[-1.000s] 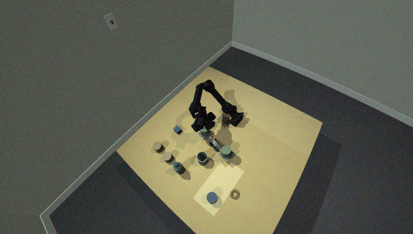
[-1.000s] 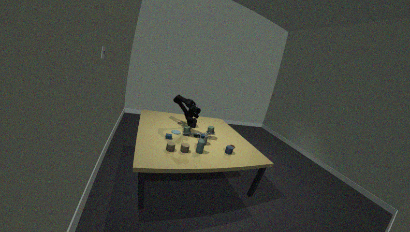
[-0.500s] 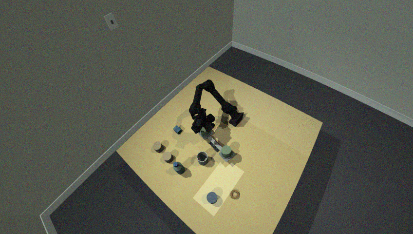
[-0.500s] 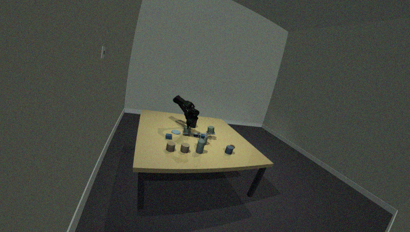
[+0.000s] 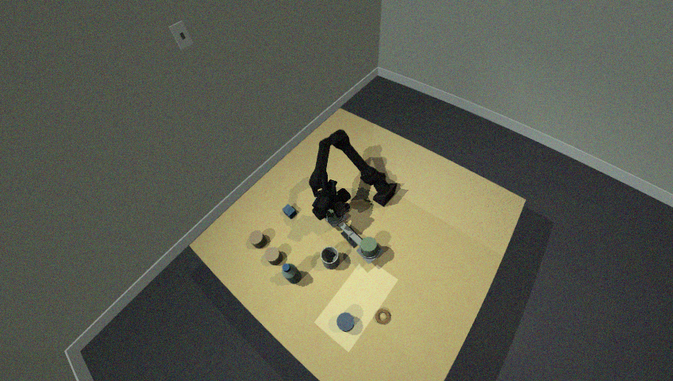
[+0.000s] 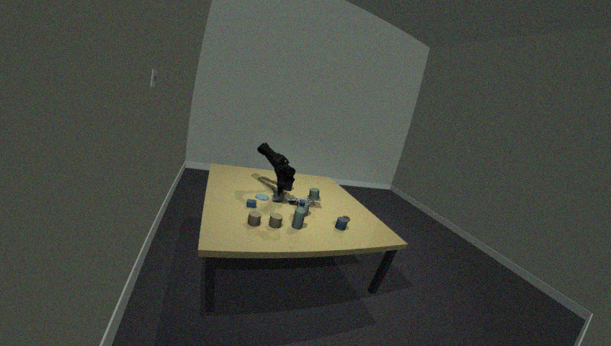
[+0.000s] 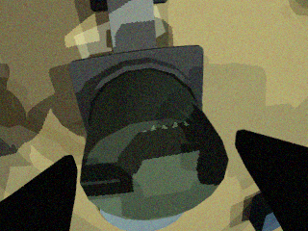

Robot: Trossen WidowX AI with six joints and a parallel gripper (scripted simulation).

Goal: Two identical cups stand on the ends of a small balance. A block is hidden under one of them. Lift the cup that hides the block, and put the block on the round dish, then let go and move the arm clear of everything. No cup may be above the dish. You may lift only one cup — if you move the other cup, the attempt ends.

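The balance lies in the middle of the table, and its grey beam shows in the wrist view. One green cup stands on its near end in the top view. The other green cup stands on the square end pad, directly below my gripper. The gripper is open, with a black finger on each side of this cup and apart from it. The light blue round dish lies on the table just beside this cup. A block is visible.
A blue cube, two tan cylinders, a blue-green bottle and a dark mug stand near the balance. A blue cylinder stands on a pale rectangle, beside a brown ring.
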